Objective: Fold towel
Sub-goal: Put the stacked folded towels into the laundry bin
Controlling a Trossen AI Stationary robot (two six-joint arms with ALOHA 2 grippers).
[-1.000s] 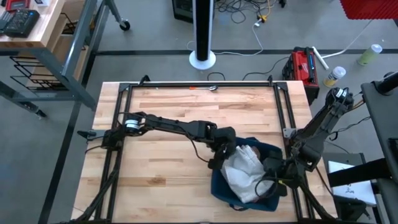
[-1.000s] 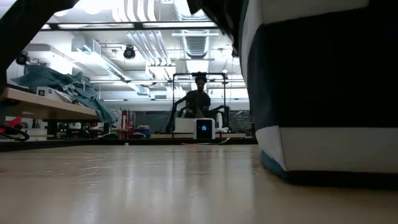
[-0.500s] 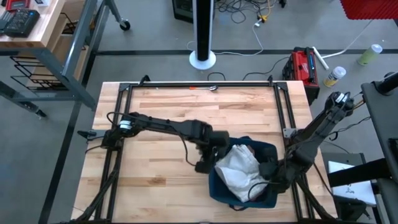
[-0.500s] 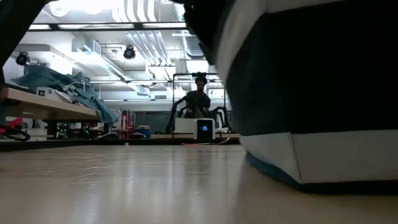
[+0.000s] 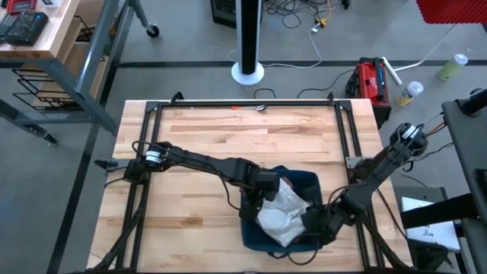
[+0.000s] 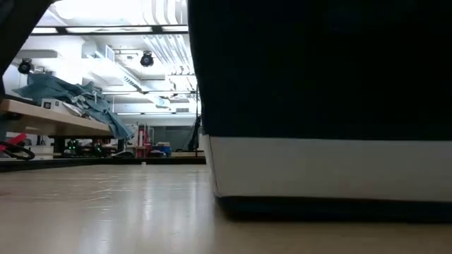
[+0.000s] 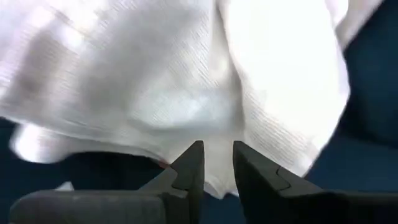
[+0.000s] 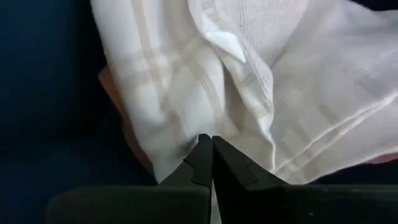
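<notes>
On the left, the left end effector (image 5: 262,199) reaches across the table (image 5: 190,144) and holds narrowly set fingers (image 7: 191,167) above the white cloth, with none caught in the slim gap. The towel lies toward the right front of the table, crumpled and white inside a dark blue fabric bin. On the right, the right end effector (image 5: 313,222) is closed tight on the white cloth's opposite edge. The step in hand looks like shifting the bin, with the towel in it, to the left. Next, both arms should probably lift the towel out of the bin, then lay it flat and let go.
</notes>
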